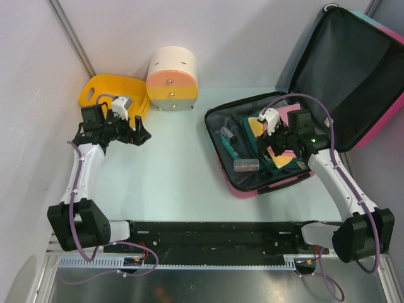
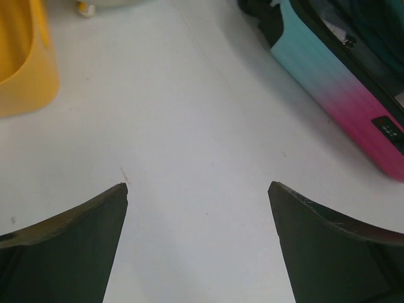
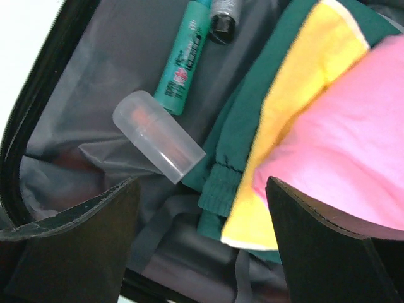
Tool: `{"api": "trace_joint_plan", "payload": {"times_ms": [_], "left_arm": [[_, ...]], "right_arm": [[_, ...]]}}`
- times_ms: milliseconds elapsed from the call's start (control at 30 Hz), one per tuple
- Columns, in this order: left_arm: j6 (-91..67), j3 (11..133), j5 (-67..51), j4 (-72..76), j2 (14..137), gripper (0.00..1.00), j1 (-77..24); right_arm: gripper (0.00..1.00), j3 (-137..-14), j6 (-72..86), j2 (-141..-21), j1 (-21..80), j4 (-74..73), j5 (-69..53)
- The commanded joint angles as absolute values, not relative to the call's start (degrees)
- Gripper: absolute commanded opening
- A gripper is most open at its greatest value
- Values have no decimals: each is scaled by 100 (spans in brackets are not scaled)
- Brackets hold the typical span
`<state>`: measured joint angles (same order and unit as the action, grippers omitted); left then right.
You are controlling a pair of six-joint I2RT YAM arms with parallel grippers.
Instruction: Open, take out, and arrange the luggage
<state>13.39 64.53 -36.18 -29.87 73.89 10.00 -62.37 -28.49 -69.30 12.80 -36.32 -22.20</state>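
Note:
The luggage lies open at the right of the table, its black-lined lid leaning against the wall. Inside are a teal tube, a clear plastic case, a green garment, a yellow cloth and a pink cloth. My right gripper hovers open inside the case over the green cuff and the yellow cloth's corner, holding nothing; in the top view that right gripper sits above the folded clothes. My left gripper is open over bare table, far left of the luggage's teal-pink side.
A yellow plastic basket sits at the back left, just behind my left gripper. Beside it stands a round cream, orange and yellow drawer box. White walls close the left and back sides.

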Motion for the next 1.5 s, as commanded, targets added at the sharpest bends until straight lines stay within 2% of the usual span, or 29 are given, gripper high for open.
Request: {"api": "trace_joint_plan", "payload": {"times_ms": [0,133,433,633,867,1000,1067,1200,1300,1467], "left_arm": [[1978,6809,-3984,-3120,7672,97,976],[1837,7504,-3955,-3050,8251,93,845],[-578,9982,-2840,-2813,10429,92,53],[-2170,11179,-2321,-2593,11276,86,-316],[-2856,11206,-2399,-2189,11505,85,-404],[-2857,10874,-2426,-2057,11312,85,-501],[-2822,10732,-2391,-1846,11224,85,-510],[-2822,10539,-2347,-1749,11118,87,-492],[-2769,10433,-2338,-1670,11083,87,-501],[-2812,10441,-2426,-1573,11180,88,-501]], "right_arm": [[85,-6258,-2900,-7145,1617,-3305,-2075],[85,-6258,-2830,-7251,1696,-3252,-2285],[84,-6258,-2602,-7365,1732,-3182,-2031],[85,-6267,-2146,-7120,1600,-2875,-1723],[86,-6460,-1671,-6461,687,-2558,-1741],[85,-6758,-1503,-6162,-139,-3153,-1093],[91,-6750,-1538,-6021,-542,-3322,-923],[100,-6750,-1118,-6186,-1001,-3226,-459],[100,-6776,-678,-6703,-1081,-3041,618],[100,-6785,-431,-7233,-1599,-2638,204]]}}
